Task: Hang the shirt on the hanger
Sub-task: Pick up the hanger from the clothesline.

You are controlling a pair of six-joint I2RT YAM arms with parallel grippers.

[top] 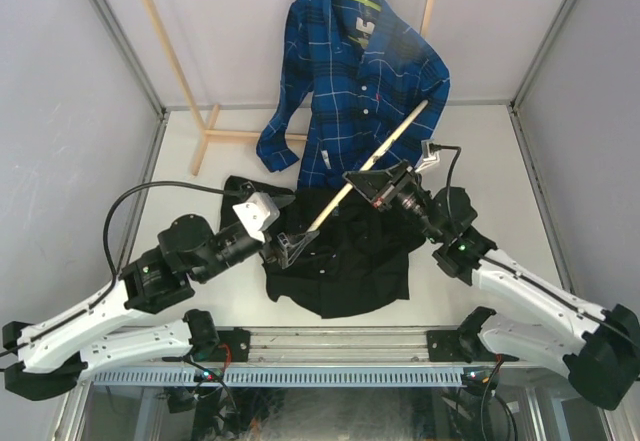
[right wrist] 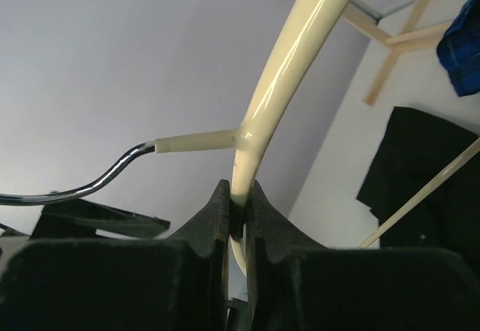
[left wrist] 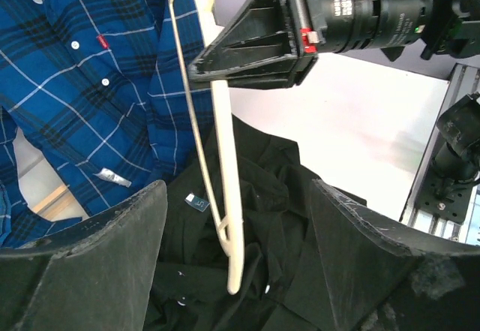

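The black shirt (top: 345,261) lies crumpled on the table in front of the arms, with a small label (left wrist: 196,203) showing. The cream wooden hanger (top: 385,151) slants above it, its lower end over the shirt. My right gripper (top: 375,183) is shut on the hanger (right wrist: 281,76) near its middle, just below the metal hook (right wrist: 90,185). My left gripper (top: 290,246) is open and hovers high over the shirt (left wrist: 292,188). The hanger's lower tip (left wrist: 234,271) hangs between its fingers (left wrist: 90,256), touching neither.
A blue plaid shirt (top: 350,81) hangs from a wooden rack (top: 205,131) at the back, close behind the hanger's upper end. Grey walls enclose the table on the left, right and back. A metal rail (top: 340,346) runs along the near edge.
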